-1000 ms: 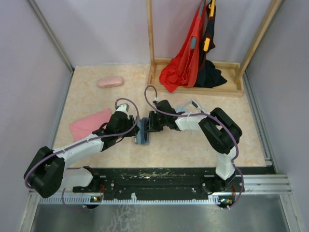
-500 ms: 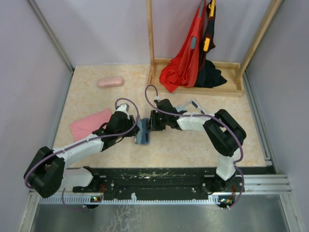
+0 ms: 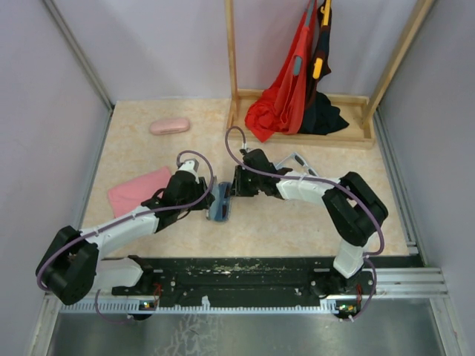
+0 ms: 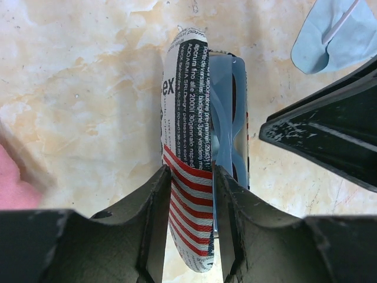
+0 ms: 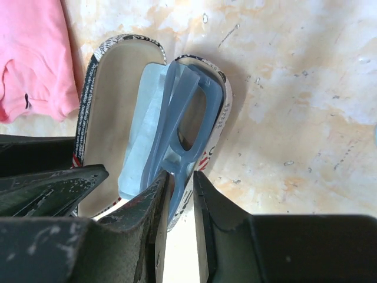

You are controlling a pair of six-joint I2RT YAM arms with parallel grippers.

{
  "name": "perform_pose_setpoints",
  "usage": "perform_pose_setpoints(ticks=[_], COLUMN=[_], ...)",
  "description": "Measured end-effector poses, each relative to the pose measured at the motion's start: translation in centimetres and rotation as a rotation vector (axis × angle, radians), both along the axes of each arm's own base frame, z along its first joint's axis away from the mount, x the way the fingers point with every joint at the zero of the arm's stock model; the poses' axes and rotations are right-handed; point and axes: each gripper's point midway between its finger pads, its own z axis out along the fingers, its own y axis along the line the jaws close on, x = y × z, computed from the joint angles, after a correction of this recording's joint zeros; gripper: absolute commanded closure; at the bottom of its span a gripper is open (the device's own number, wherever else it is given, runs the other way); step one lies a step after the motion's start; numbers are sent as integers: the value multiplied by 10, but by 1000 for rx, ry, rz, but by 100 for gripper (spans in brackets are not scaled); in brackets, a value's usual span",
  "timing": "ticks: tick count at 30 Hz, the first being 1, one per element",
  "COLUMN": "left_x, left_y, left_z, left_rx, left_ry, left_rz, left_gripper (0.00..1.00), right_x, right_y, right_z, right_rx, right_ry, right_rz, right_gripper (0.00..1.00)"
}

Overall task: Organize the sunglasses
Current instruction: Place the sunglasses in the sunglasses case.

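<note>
Pink cloth (image 3: 139,190): a soft pink fabric piece lying flat on the marbled beige tabletop (image 3: 297,219), well to the left of the left gripper.

Pink case (image 3: 169,127): an oblong pink glasses case, closed, on the far side beyond and to the left of the left gripper, well apart from it.

Left gripper (image 4: 191,177): clamped on the raised lid of the flag-printed case, one finger (image 4: 154,206) on each face of the lid.

Flag-printed case (image 4: 185,71): an oblong case with newsprint and red-and-white stripes, lying open between the two grippers.

Thin grey-framed sunglasses (image 5: 178,97): folded and on edge inside the open case, over a pale blue cloth liner (image 5: 141,132), with the near end by the right fingers.

Right gripper (image 5: 181,177): part open at the near end of the grey frame.

Light-blue glasses (image 4: 330,41): a pair of glasses on the tabletop just past the right gripper, apart from the case.
</note>
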Motion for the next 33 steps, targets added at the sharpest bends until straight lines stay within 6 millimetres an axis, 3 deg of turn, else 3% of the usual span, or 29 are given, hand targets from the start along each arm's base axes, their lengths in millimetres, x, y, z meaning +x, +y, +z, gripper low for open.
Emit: perform_pose_setpoints(ticks=[4, 15, 33], left_x=[-1, -3, -11], left_y=[0, -5, -15], left_z=[0, 6, 7], left_rx=[-1, -28, -41], left_ry=[3, -3, 3], left_rz=[-4, -20, -52], left_gripper=[59, 57, 57], right_x=[3, 1, -4], right_y=[-5, -10, -11], right_z=[8, 2, -26], right_rx=[-15, -38, -79], right_ry=[-31, -26, 26], right_rz=[-13, -19, -9], right_gripper=[79, 79, 74])
